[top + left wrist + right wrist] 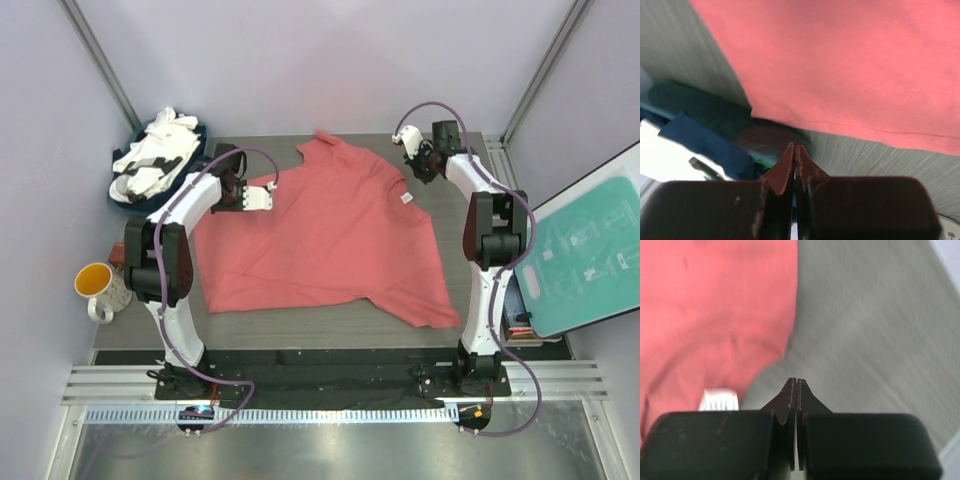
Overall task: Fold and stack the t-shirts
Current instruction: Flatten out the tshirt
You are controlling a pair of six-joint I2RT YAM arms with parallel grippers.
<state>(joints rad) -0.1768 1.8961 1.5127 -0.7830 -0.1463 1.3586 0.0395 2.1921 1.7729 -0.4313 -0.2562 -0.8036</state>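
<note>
Coral-red t-shirt spread flat, lightly wrinkled.

We see two arms of one make in the top view: the left arm at the left of the frame and the right arm at the right. Each is built of curved white shells with black joint blocks between them. A grey-purple left cable loops along one, and a right cable arcs over the other. Both arms stand on black bases near the lower edge. In the wrist views the left fingers and right fingers are dark reddish-brown wedges that taper to points. They have smooth edges and sit in a matte black block with rounded corners and small pale scuffs.
</note>
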